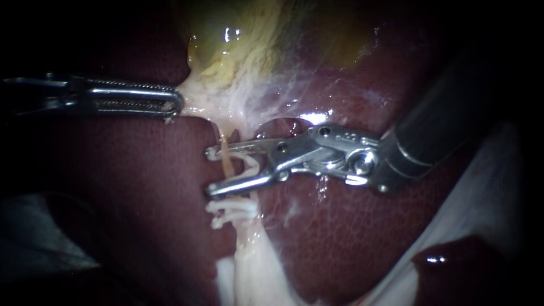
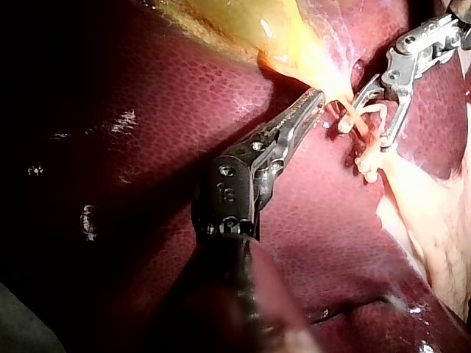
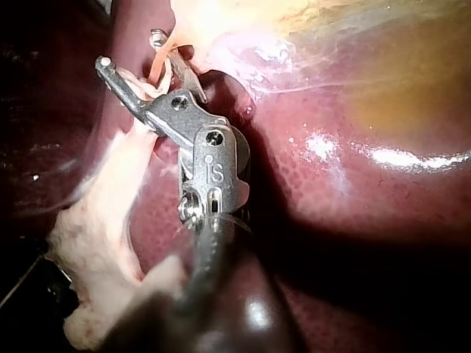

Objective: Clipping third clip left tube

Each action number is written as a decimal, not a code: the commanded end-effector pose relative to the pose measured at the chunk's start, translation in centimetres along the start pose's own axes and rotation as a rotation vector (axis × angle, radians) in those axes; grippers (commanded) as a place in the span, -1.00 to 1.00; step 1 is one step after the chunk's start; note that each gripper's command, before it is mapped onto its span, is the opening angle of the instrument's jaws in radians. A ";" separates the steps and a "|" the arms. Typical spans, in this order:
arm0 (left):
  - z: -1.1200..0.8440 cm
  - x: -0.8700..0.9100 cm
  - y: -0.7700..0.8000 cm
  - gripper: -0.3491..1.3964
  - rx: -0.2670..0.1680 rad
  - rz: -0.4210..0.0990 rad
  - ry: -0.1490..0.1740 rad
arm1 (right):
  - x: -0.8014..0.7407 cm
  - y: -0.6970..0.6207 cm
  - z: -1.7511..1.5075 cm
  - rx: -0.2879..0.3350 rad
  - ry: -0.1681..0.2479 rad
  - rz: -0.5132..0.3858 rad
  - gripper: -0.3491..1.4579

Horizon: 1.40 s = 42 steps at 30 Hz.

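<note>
Instruments: 2 | left instrument (image 1: 175,103) claw clamped on pale tissue (image 1: 198,102) | right instrument (image 1: 211,170) claw wide, astride tube (image 1: 226,157) | clips (image 1: 229,208): 3

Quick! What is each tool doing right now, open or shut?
Left instrument: shut on the pale tissue.
Right instrument: open, with the tube in the gap, not squeezed.
</note>
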 end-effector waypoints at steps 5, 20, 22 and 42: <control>0.00 0.00 -0.01 -1.00 0.000 0.000 0.000 | 0.05 -0.05 0.07 0.005 0.014 0.011 -0.10; 0.00 0.00 -0.04 -1.00 0.000 0.000 0.000 | 0.47 -0.46 0.12 -0.019 0.030 0.031 -0.17; 0.00 0.00 -0.04 -1.00 0.000 0.000 0.000 | 0.46 -0.44 0.09 -0.026 0.031 0.049 -0.22; -0.01 0.00 -0.03 -1.00 0.000 -0.001 0.000 | 0.39 -0.38 -0.06 -0.041 0.036 0.162 -1.00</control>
